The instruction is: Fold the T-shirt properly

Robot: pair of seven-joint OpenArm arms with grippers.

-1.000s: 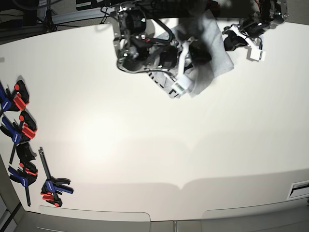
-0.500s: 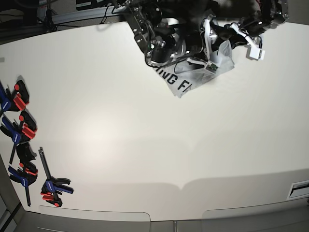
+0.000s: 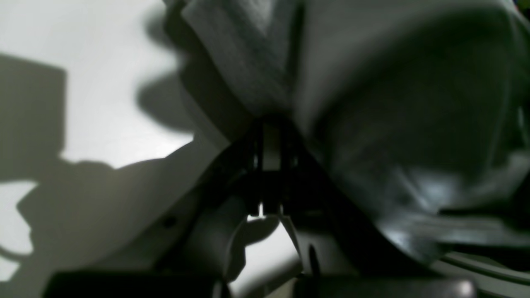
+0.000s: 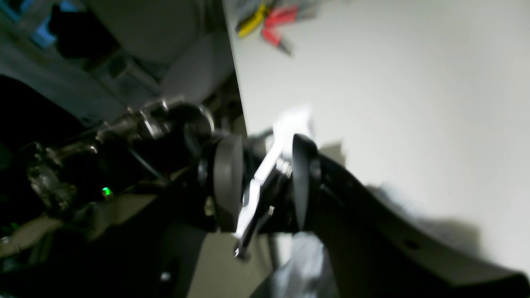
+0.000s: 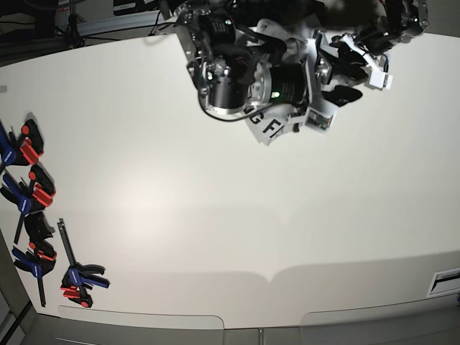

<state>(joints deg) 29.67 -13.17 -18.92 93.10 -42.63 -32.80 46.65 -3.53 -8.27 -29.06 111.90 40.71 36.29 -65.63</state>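
Note:
The grey T-shirt [image 5: 269,128] is bunched at the table's far edge. A corner with black lettering shows under my right arm [image 5: 237,79], and most of the rest is hidden by the arms. In the left wrist view my left gripper [image 3: 269,128] is shut on a fold of the grey T-shirt [image 3: 248,62], which hangs above and to the right of it. In the right wrist view my right gripper [image 4: 265,182] has its fingers [image 4: 227,182] apart with no cloth between them. A bit of grey cloth [image 4: 302,256] shows low, near its base. My left arm [image 5: 359,50] lies at the top right.
Several red, blue and black clamps [image 5: 29,194] lie along the left edge of the white table [image 5: 215,230]. Cables and a frame run behind the table's far edge. A slot [image 5: 447,282] sits at the front right corner.
My right arm has swung right and up over the shirt. It now covers more of the grey cloth, which still shows between the arms and at the lettered corner.

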